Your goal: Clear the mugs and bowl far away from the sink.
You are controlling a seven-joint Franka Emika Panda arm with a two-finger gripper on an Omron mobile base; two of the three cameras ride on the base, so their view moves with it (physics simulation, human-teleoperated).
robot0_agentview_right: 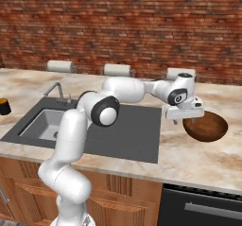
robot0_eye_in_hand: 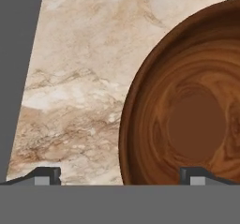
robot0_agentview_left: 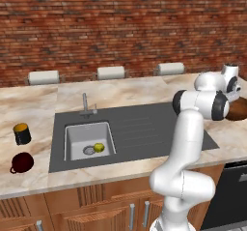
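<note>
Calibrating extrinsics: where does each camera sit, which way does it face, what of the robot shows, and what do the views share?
Left base view: behind the arm on its left, facing the light grey sink; black cylindrical mug and dark red rounded mug at left; white arm at lower right.
Right base view: behind on its right; arm from lower left, open gripper over the dark brown wooden bowl.
Hand view: looks down at bowl and marble counter; fingertips at bottom.
Shared: sink and bowl in both base views.
</note>
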